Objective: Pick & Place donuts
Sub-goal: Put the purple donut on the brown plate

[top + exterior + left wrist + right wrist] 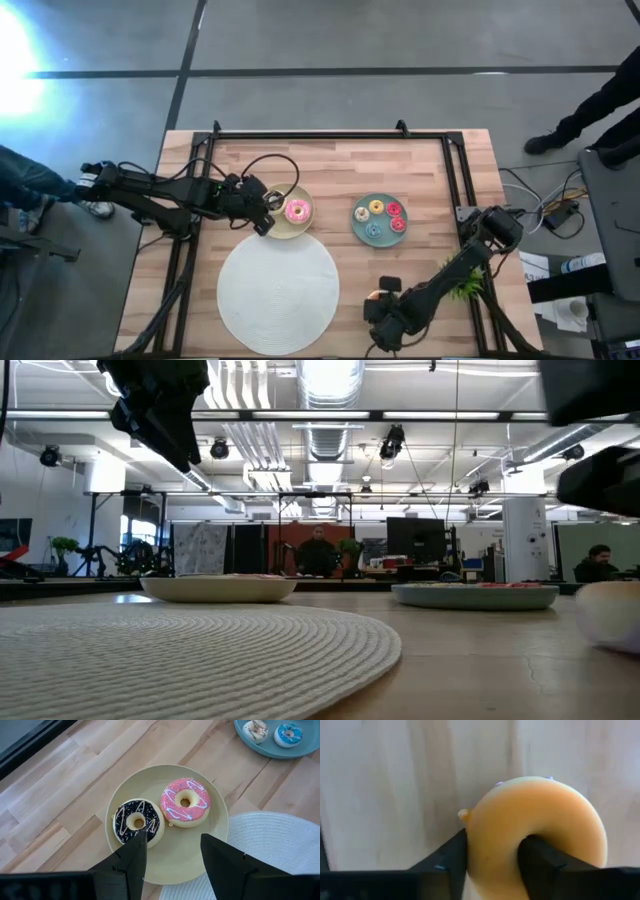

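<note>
A dark brown donut (pixel 136 821) and a pink donut (pixel 185 802) lie flat on the beige plate (pixel 200 855). In the high view the pink donut (pixel 297 210) shows on that plate (pixel 285 229). My left gripper (pixel 172 850) is open and hovers above the plate's near-left side, clear of both donuts. Several small donuts lie on the teal plate (pixel 359 222). My right gripper (pixel 383 305) is shut on an orange-beige donut (pixel 535 825) near the table's front edge, right of the white mat (pixel 278 295). My right gripper pinches one side of the donut's ring (pixel 490 840). One finger (pixel 447 857) is on the ring's outer side and the other (pixel 540 857) comes out of the centre hole. The donut's plain pale side faces the wrist camera. Whether it touches the table cannot be told.
Black frame rails run along the table's far, left and right sides. A small green object (pixel 466 287) lies beside the right arm. One person stands at the table's left (pixel 20 185) and another beyond the far right corner (pixel 600 90).
</note>
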Action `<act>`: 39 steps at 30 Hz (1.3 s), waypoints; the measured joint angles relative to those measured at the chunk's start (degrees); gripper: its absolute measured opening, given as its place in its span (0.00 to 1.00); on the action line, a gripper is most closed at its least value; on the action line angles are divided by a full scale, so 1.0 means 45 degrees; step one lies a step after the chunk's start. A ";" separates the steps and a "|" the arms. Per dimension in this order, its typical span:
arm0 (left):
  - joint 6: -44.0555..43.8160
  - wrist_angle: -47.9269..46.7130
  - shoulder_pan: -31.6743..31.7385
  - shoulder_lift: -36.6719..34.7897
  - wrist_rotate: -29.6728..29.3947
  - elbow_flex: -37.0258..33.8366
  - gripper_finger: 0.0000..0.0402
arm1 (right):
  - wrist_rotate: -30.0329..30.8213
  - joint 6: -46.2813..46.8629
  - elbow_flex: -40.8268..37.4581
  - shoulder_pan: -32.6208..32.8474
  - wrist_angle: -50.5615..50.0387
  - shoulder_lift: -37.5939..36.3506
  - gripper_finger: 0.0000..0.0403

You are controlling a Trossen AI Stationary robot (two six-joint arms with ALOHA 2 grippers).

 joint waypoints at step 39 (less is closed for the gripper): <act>0.1257 0.5800 -0.4055 0.0044 -0.9622 -0.1881 0.40 | 0.3865 0.4870 -0.3527 -0.8248 1.8406 -0.3382 0.08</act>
